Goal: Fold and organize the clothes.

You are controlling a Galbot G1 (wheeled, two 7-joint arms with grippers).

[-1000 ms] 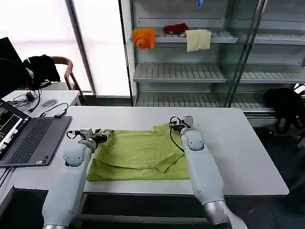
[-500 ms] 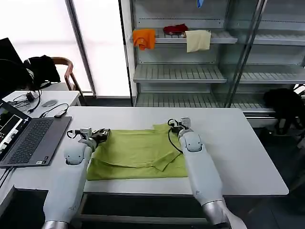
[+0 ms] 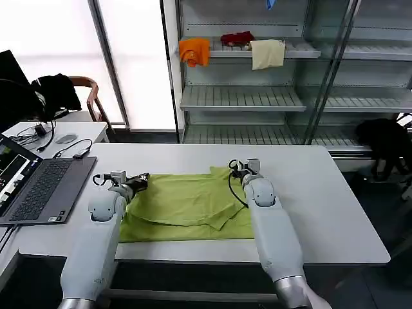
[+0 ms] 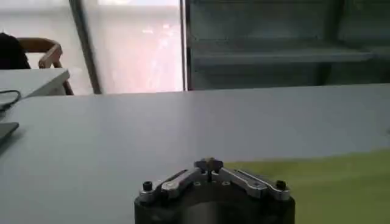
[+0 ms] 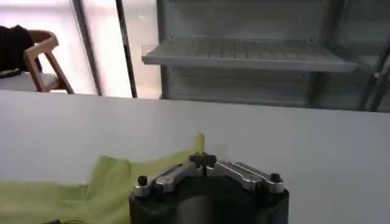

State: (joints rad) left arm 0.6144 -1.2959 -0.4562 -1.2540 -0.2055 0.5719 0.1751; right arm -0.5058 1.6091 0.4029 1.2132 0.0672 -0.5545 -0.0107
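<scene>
The lime yellow-green T-shirt (image 3: pixel 187 206) lies folded in a flat rectangle on the white table (image 3: pixel 322 193), with a loose flap across its middle. My left gripper (image 3: pixel 141 177) sits low at the shirt's far left corner. Its fingertips meet where the green cloth (image 4: pixel 329 182) ends, so the left gripper (image 4: pixel 209 163) is shut on that corner. My right gripper (image 3: pixel 233 169) is at the far right corner. In the right wrist view a peak of the shirt (image 5: pixel 61 195) rises between the closed tips of the right gripper (image 5: pixel 202 159).
An open laptop (image 3: pixel 45 187) lies on the table's left end, with cables and a side table behind it. Beyond the table stands a shelf rack holding an orange cloth (image 3: pixel 195 50), a red cloth (image 3: pixel 237 38) and a cream cloth (image 3: pixel 267 53). Bare tabletop lies right of the shirt.
Both grippers have shifted slightly along the far edge of the shirt. That edge now rises off the table at the right corner.
</scene>
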